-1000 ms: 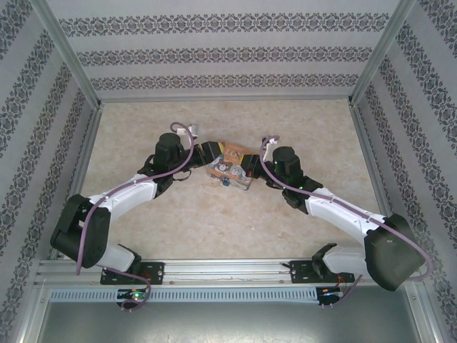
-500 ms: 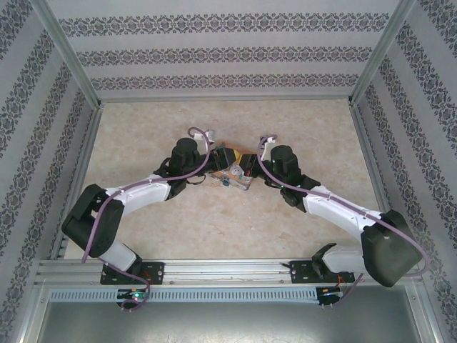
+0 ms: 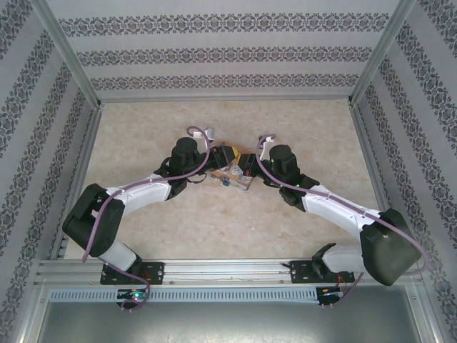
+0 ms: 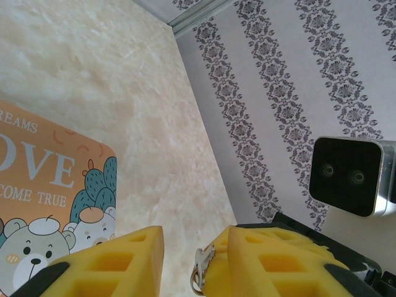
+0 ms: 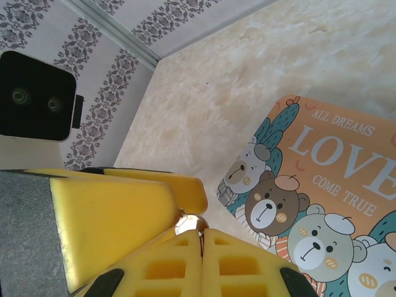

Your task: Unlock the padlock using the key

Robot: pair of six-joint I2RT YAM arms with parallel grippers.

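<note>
The key is a small silvery piece with a ring, lying against the inner face of my left gripper's right-hand pad. My left gripper stands open, a clear gap between its yellow pads. My right gripper is shut, and the key's shiny rounded end sticks out from between its pads, right beside the left gripper's fingers. Both grippers meet over the middle of the "LOVE" tin. The padlock is a tiny blue speck at the tin's near edge.
The bear-decorated tin lies on the beige marbled table. Patterned walls and metal frame posts close in the back and sides. Each wrist's camera housing shows in the other's view.
The left arm has swung right and in toward the tin and the right gripper, most of it in the first half second. The right arm has barely shifted.
</note>
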